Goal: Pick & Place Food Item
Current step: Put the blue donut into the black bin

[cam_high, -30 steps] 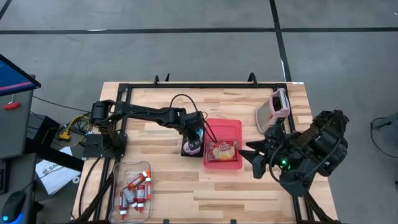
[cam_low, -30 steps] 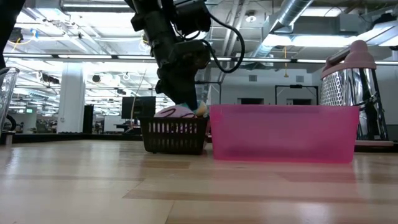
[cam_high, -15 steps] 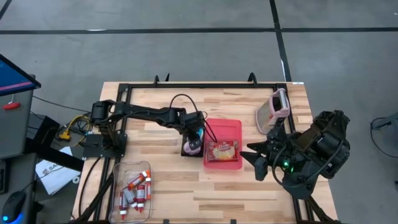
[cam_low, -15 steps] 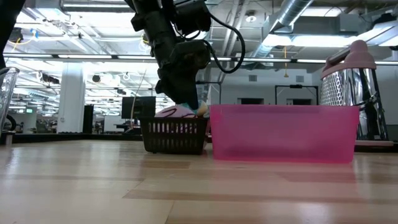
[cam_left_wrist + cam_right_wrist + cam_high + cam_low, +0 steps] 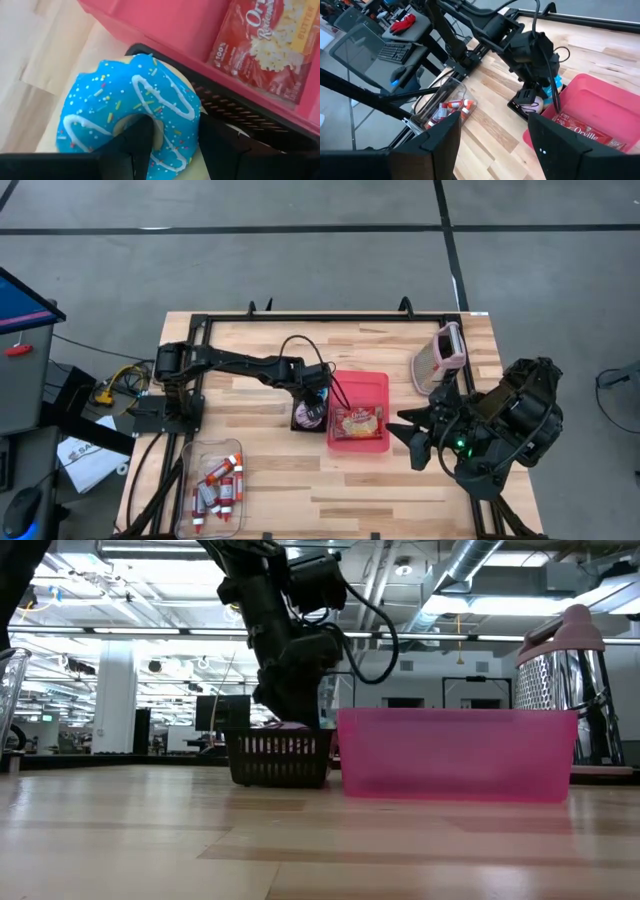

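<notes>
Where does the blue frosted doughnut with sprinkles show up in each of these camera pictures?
High view: hidden under the left hand, in the small black basket.
Low view: not seen; the basket and arm hide it.
Left wrist view: blue frosted doughnut fills the middle, pinched by the fingers.
Right wrist view: a blue sliver beside the left hand.
Shared landmark: the pink plastic bin beside the basket.

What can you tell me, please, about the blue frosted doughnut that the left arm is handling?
The blue frosted doughnut is a ring with glossy blue icing, white icing loops and coloured sprinkles over a pale dough edge. It sits tilted in the left end effector, whose dark fingers grip it, one through the hole and one outside the ring. It is down in the small black slatted basket, right beside the pink plastic bin that holds a red popcorn packet.
</notes>
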`<action>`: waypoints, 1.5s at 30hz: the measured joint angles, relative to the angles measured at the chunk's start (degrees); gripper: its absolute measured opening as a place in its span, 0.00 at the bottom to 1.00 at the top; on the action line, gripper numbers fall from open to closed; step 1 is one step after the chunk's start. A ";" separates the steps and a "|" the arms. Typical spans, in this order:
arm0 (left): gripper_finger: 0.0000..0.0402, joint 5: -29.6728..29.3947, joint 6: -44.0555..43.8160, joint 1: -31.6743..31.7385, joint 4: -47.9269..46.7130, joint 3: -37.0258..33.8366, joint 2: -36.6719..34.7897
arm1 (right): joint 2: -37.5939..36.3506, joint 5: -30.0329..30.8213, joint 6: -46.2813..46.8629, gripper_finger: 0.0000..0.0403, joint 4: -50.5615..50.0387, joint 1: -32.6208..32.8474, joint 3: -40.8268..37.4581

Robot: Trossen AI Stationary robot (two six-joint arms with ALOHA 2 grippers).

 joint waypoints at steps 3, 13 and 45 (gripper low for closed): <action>0.36 0.45 -0.97 -0.60 -0.11 0.00 0.52 | 0.00 0.00 0.86 0.55 -0.05 0.70 0.00; 0.36 1.00 -3.35 -2.97 -3.55 0.00 -0.09 | 0.00 0.04 1.69 0.55 -0.24 1.75 0.00; 0.50 5.88 -9.26 -5.85 -6.92 -0.04 -2.67 | 0.00 0.72 1.25 0.55 -0.26 3.72 0.00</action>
